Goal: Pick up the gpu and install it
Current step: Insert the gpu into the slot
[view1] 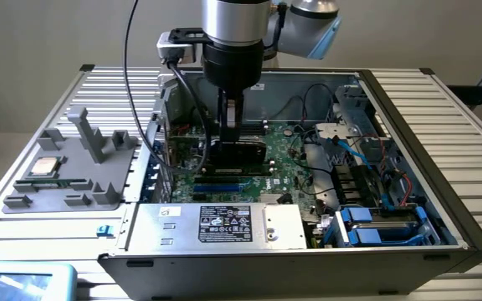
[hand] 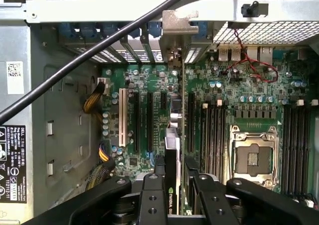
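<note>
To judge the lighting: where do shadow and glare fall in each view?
Exterior view: the table is bright, the case inside dim, the graphics card dark. Wrist view: even light on the board, the top rail shining pale.

gpu (view1: 239, 154): black | motherboard (hand: 239, 93): green | fingers (hand: 151, 205): black | drive caddies (view1: 365, 236): blue | parts tray (view1: 98, 183): grey

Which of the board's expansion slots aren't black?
The long white slot at the row's end, beside the yellow-and-black wires; another is blue. The gpu in the gripper is not over it.
</note>
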`<state>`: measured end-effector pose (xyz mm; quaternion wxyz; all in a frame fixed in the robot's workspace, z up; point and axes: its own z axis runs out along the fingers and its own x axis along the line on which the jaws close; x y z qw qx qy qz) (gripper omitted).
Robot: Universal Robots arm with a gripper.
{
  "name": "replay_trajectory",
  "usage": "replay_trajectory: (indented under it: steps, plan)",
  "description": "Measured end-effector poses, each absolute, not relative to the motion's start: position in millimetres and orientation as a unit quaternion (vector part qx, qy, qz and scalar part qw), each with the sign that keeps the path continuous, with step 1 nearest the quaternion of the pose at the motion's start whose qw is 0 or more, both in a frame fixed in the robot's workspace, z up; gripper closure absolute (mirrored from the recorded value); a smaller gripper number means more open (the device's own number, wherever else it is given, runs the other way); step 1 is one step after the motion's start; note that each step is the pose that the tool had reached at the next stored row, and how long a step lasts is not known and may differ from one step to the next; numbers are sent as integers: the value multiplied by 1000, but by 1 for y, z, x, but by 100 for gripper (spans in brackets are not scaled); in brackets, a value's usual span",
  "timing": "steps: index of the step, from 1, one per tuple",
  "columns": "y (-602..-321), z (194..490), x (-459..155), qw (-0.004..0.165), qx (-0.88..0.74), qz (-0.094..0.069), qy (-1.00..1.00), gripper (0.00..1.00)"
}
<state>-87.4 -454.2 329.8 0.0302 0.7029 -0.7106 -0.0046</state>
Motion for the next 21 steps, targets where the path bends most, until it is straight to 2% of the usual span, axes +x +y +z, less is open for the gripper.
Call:
replay_trajectory:
  steps: [21]
  plan:
    - [-455, 298, -89, 30, 703, -4, -711, 75]
